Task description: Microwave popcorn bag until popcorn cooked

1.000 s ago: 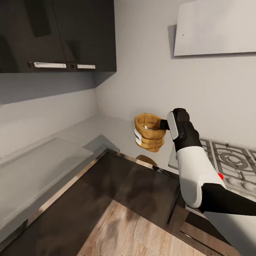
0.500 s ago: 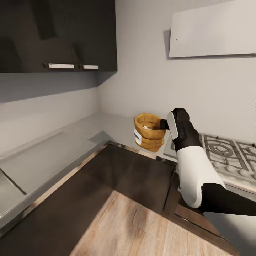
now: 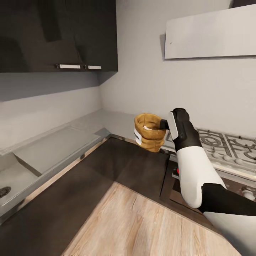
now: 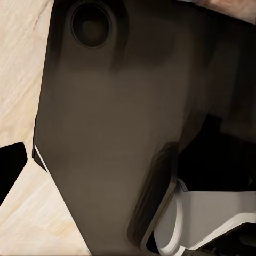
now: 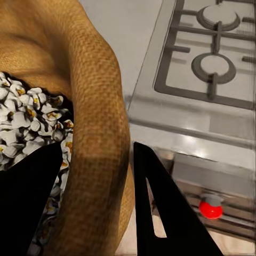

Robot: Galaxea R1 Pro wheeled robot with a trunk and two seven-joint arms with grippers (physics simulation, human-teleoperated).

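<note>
the right gripper (image 5: pixel 93 197) is clamped on the rim of the popcorn bag (image 3: pixel 149 132), one finger inside the mouth and one outside, as the right wrist view shows, with the popcorn (image 5: pixel 32 122) seen as pale puffed bits inside. the bag is held upright in the air in front of the countertop (image 3: pixel 106 122), level with the corner where the two runs meet and well apart from any surface. against the pictures of a moment ago the bag and arm sit at the same spot in the head view while the whole kitchen has slid — the sink basin (image 3: pixel 21 177) has come into sight at the left and the gas hob (image 3: pixel 227 147) is still in sight at the right — so it is judged that the base is turning with the load rather than the arm moving. the carry is thus under way and the microwave is yet to be reached. dark wall cabinets (image 3: pixel 57 33) hang above. the left gripper's state cannot be told; its wrist view gives dark cabinet fronts (image 4: pixel 106 138) and wooden floor (image 4: pixel 21 48). the cabinet corner lies near the path — a wide swing is called for.
</note>
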